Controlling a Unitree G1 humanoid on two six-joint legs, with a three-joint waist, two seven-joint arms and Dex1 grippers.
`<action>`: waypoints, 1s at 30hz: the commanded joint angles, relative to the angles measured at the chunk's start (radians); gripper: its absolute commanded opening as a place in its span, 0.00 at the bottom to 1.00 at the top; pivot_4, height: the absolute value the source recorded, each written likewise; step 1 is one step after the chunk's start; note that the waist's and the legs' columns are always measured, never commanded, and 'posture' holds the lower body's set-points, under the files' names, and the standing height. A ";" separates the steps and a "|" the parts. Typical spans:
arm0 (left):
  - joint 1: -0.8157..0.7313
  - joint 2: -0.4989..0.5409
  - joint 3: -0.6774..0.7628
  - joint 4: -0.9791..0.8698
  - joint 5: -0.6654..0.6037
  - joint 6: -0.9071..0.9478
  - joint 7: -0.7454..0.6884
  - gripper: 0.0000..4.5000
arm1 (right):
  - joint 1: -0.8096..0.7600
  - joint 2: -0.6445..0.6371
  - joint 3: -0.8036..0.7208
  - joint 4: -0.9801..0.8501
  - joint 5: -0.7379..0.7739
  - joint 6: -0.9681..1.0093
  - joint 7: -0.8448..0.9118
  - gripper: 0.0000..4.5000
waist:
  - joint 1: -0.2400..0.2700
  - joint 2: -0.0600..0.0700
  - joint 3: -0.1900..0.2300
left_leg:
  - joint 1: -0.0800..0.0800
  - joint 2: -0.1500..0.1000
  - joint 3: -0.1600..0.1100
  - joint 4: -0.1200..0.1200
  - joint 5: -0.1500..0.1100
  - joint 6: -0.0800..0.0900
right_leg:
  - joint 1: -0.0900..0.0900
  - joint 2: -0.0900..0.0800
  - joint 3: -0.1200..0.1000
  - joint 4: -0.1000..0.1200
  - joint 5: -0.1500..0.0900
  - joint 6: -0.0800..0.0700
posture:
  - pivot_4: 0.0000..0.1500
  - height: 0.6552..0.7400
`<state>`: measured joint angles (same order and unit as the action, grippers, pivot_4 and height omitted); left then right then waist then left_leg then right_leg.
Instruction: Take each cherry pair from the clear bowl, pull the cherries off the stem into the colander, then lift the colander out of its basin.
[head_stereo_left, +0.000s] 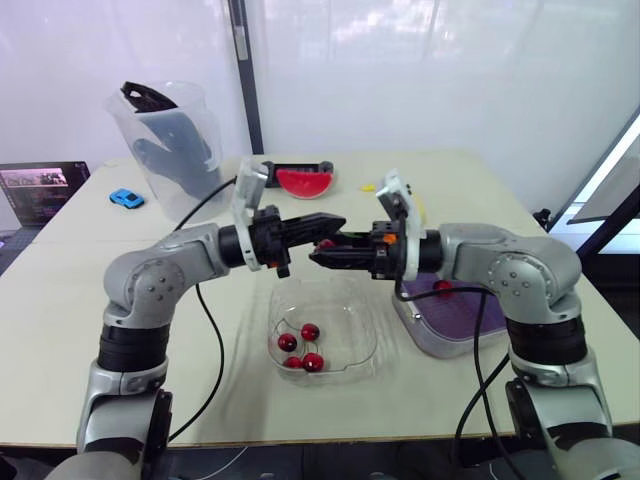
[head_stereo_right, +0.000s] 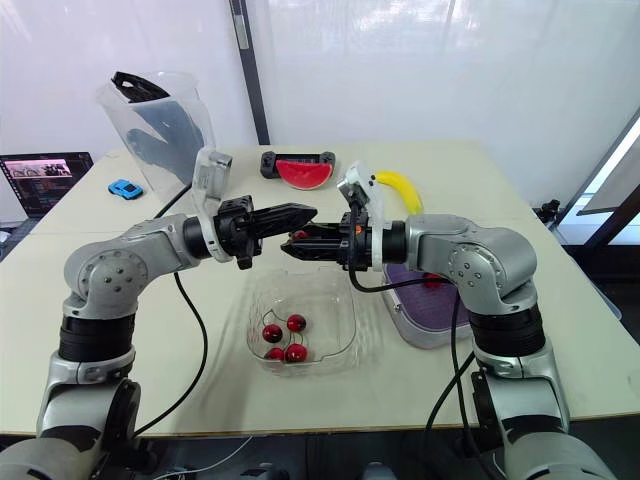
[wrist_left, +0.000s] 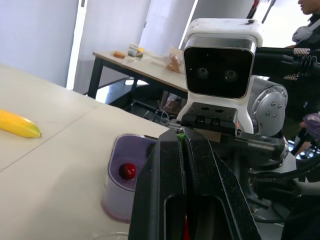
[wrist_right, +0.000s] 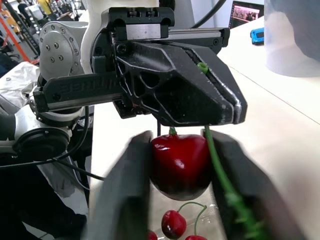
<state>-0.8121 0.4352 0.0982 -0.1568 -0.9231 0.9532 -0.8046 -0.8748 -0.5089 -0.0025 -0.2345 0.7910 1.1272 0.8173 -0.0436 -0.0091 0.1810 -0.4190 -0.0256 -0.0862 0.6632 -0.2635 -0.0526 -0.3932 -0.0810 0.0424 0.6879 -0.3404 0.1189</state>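
Gripping a single red cherry between its closed jaws, the right gripper hangs in the air just above the clear bowl, near the middle of the table. The left gripper meets it tip to tip from the other side, slightly higher. Its jaws are pressed together on the green stem, a bit of which pokes out between them in the left wrist view. The stem runs down from those jaws past the side of the held cherry. Four more cherries lie at the bottom of the clear bowl, close together, with thin stems visible on them in the right wrist view. Just beside the bowl, on the robot's right, the purple colander sits inside its pale basin, and one loose cherry rests in it. Farther back on the table are a watermelon slice, a banana, a small blue toy car and a tall clear container with dark items inside.
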 joint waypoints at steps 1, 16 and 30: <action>-0.022 0.009 0.008 -0.010 0.002 -0.021 -0.005 0.00 | -0.022 -0.006 -0.007 -0.022 0.014 -0.014 0.000 0.34 | 0.000 0.000 0.000 | 0.000 0.000 0.000 0.000 0.000 0.000 | 0.000 0.000 0.000 0.000 0.000 0.000 | 1.00 1.00; -0.030 0.006 0.012 0.004 0.008 -0.030 -0.007 0.00 | 0.010 -0.083 0.051 -0.018 -0.021 -0.024 0.037 0.34 | 0.001 0.000 0.000 | 0.000 0.000 0.000 0.000 0.000 0.001 | 0.000 0.000 0.000 0.000 0.000 0.000 | 1.00 1.00; -0.030 -0.001 0.011 0.006 0.009 -0.034 -0.009 0.00 | 0.038 -0.195 0.075 -0.021 -0.039 -0.022 0.091 0.34 | 0.001 0.000 0.000 | 0.000 0.000 0.000 0.000 0.000 0.001 | 0.000 0.000 0.000 0.000 0.000 0.000 | 1.00 1.00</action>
<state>-0.8217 0.4316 0.0938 -0.1292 -0.9049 0.9430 -0.8056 -0.8328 -0.6863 0.0766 -0.2320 0.7572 1.1152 0.8905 -0.0422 -0.0091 0.1810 -0.4190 -0.0257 -0.0862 0.6630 -0.2639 -0.0519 -0.3930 -0.0809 0.0424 0.6875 -0.3404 0.1189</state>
